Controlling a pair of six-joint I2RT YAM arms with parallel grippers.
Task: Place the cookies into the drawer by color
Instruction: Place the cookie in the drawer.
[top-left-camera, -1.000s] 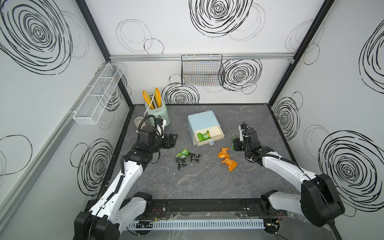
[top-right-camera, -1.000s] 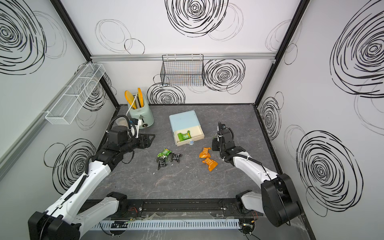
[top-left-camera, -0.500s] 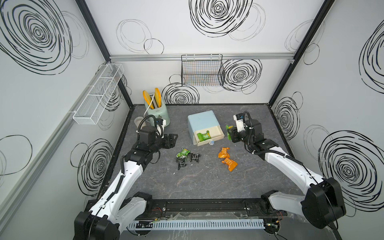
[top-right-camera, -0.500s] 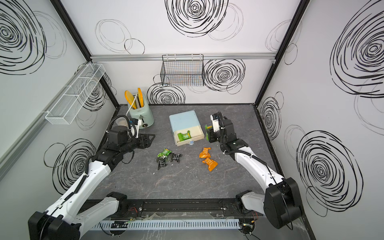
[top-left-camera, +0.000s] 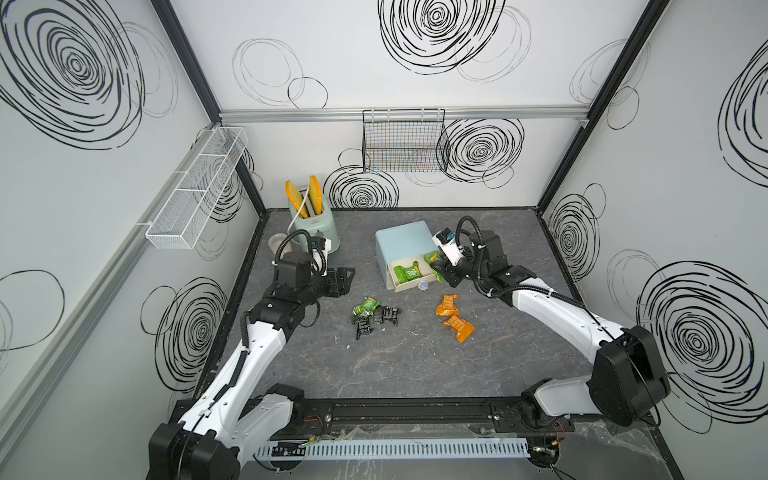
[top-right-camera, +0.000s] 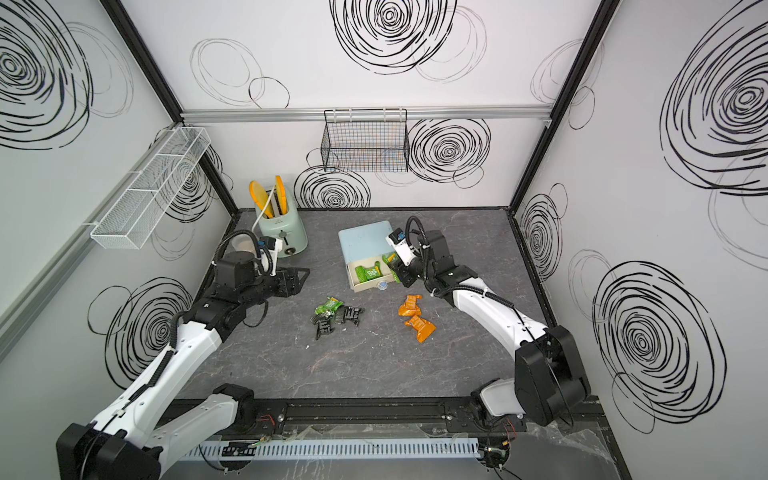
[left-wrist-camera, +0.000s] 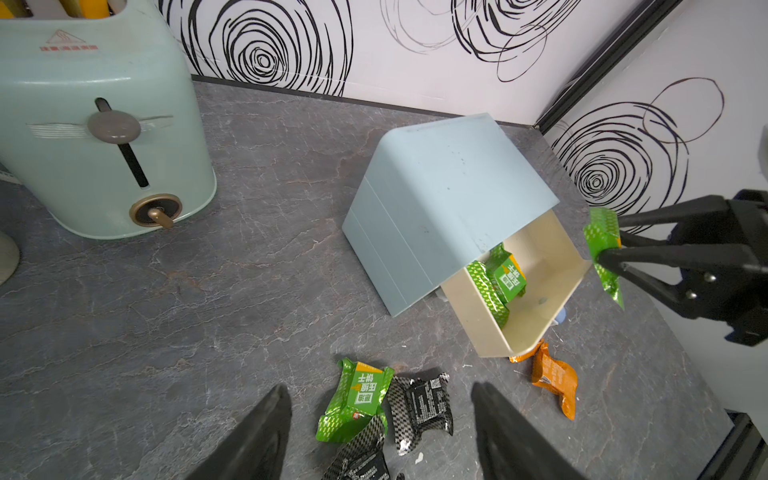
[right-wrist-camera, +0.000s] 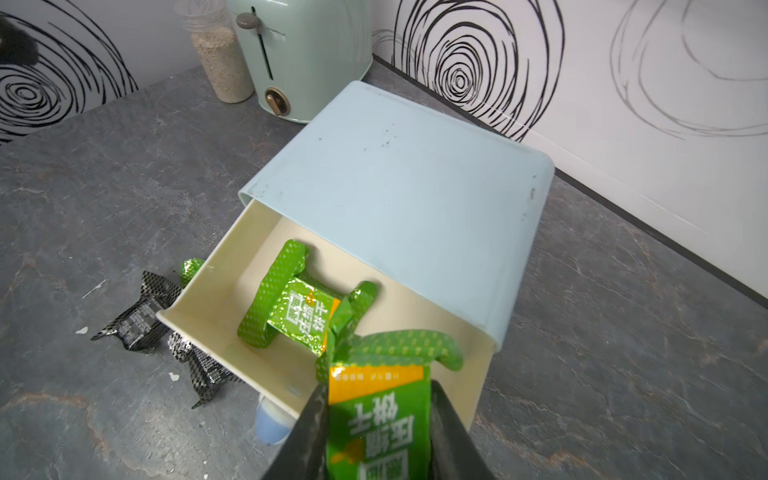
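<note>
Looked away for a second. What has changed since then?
The right claw, shut on a green cookie, has swung from the table beside the chest over to the open drawer. It now holds the packet at the drawer's edge, not yet released. Unchanged: the left claw, open and hovering; the lone cookie inside; and the loose green, black and orange packets.

toaster (top-left-camera: 316, 226) far left. chest (top-left-camera: 405, 243) mid-far, drawer (top-left-camera: 409, 286) out nearward w/ packet (top-left-camera: 409, 272) in it, 2nd packet (top-left-camera: 430, 258) above its right rim. packet pile (top-left-camera: 372, 316) near-left of chest, loose pair (top-left-camera: 453, 320) near-right.
</note>
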